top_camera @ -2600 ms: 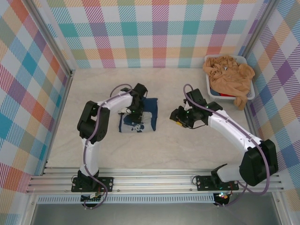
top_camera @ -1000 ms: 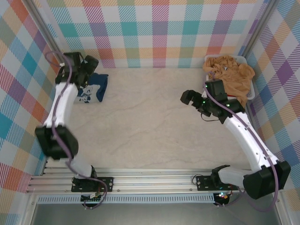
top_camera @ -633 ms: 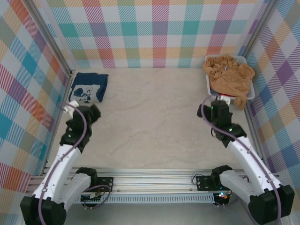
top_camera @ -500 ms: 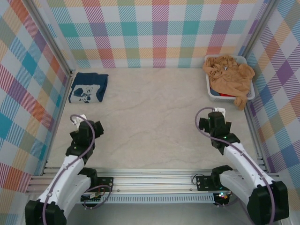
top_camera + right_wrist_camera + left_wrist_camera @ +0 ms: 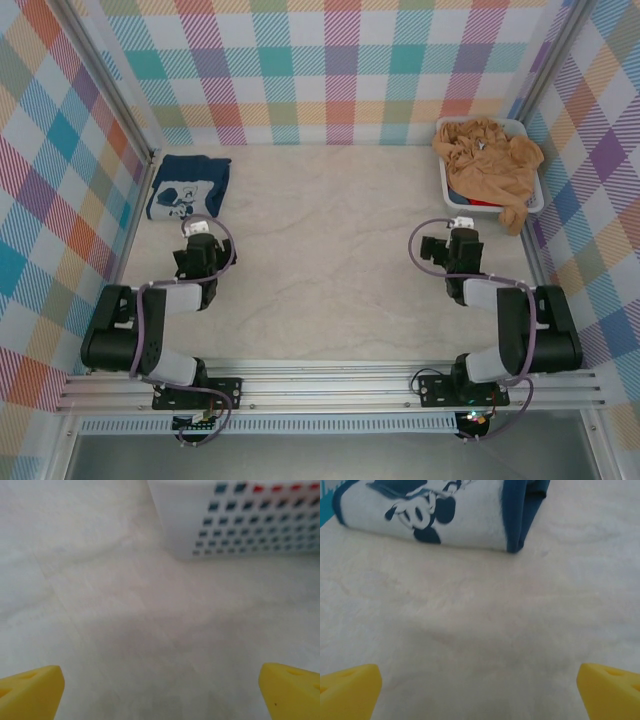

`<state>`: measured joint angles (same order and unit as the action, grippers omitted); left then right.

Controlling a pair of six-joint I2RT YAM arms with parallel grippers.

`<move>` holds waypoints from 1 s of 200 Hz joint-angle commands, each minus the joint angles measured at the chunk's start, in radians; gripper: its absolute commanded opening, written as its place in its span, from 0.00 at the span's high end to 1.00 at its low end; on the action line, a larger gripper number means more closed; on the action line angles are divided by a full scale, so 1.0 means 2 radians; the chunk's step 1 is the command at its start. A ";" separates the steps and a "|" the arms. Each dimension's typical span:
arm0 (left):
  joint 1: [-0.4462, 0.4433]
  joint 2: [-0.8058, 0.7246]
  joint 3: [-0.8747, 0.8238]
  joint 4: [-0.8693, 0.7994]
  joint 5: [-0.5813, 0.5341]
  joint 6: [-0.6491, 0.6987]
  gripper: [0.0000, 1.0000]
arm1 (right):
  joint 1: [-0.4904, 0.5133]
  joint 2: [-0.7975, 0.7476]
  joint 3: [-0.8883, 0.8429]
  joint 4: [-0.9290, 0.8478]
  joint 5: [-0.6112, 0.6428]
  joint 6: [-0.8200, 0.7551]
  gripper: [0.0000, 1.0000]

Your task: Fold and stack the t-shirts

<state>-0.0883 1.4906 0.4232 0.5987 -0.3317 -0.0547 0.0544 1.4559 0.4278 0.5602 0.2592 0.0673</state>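
A folded navy t-shirt (image 5: 188,186) with a white cartoon print lies at the back left of the table, and the left wrist view has it (image 5: 445,510) just ahead. Tan-orange t-shirts (image 5: 488,160) are heaped in the white tub (image 5: 528,205) at the back right. My left gripper (image 5: 197,253) rests low on the left side of the table, short of the navy shirt, open and empty. My right gripper (image 5: 452,249) sits low on the right, just in front of the tub, open and empty. Yellow fingertips (image 5: 347,692) stand wide apart, as do the right ones (image 5: 30,690).
The tub's perforated white wall (image 5: 240,520) rises close ahead in the right wrist view. Checked walls enclose the table on three sides. Bare table top (image 5: 330,250) spreads between the two arms. A metal rail (image 5: 330,385) runs along the near edge.
Both arms have moved apart, and their grippers now rest low near the table's sides. The navy shirt stays folded at the back left.
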 commanded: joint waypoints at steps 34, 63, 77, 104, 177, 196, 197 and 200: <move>-0.005 0.035 -0.009 0.116 0.023 0.018 0.00 | -0.005 0.044 -0.036 0.198 -0.042 -0.014 0.00; -0.001 0.037 -0.011 0.120 0.028 0.016 0.00 | -0.009 0.041 -0.017 0.152 -0.046 -0.011 0.00; 0.000 0.037 -0.012 0.122 0.028 0.017 0.00 | -0.008 0.040 -0.020 0.158 -0.045 -0.012 0.00; -0.003 0.035 -0.014 0.125 0.027 0.018 0.00 | -0.008 0.039 -0.021 0.161 -0.048 -0.013 0.00; -0.003 0.035 -0.014 0.125 0.026 0.019 0.00 | -0.008 0.040 -0.021 0.159 -0.049 -0.014 0.00; -0.004 0.036 -0.014 0.125 0.026 0.019 0.00 | -0.009 0.041 -0.017 0.153 -0.050 -0.013 0.00; -0.004 0.036 -0.014 0.125 0.026 0.019 0.00 | -0.009 0.041 -0.017 0.153 -0.051 -0.013 0.00; -0.003 0.036 -0.014 0.125 0.026 0.019 0.00 | -0.009 0.041 -0.017 0.154 -0.050 -0.013 0.00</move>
<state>-0.0956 1.5631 0.3862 0.8154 -0.2874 -0.0319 0.0425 1.5360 0.3702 0.8379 0.1806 0.0437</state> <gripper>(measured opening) 0.997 0.996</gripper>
